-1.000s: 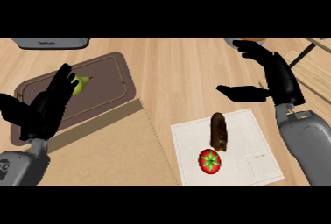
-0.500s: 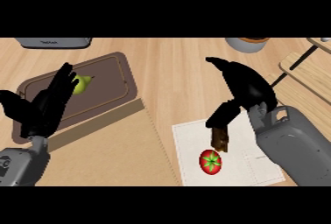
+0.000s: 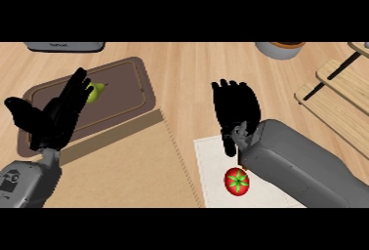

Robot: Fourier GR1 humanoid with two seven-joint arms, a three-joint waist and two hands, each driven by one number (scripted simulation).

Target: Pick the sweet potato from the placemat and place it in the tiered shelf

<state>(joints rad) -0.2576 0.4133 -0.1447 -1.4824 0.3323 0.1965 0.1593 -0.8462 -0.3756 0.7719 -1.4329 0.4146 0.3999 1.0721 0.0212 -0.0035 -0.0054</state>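
Right hand (image 3: 236, 113) fingers straight, close together, beyond mat's far edge | potato hidden beneath, position unclear | tomato (image 3: 237, 180) just behind wrist: risk of nudging or grabbing it | shelf (image 3: 338, 97) to right | left hand (image 3: 54, 117) open, resting

- A kitchen, seen from above: a pale wood-grain counter (image 3: 187, 73) fills most of the frame.
- At left centre lies a brown cutting board (image 3: 133, 95) with a yellow-green fruit (image 3: 96, 91) on it.
- At lower centre a white placemat (image 3: 216, 171) carries a red tomato (image 3: 237, 181).
- At the right edge stands a tiered shelf (image 3: 335, 93) of light wooden slats on dark posts.
- At the top edge, cut off, are a grey appliance (image 3: 63, 46) at upper left and a grey pot (image 3: 279, 50) with a brown rim right of centre.
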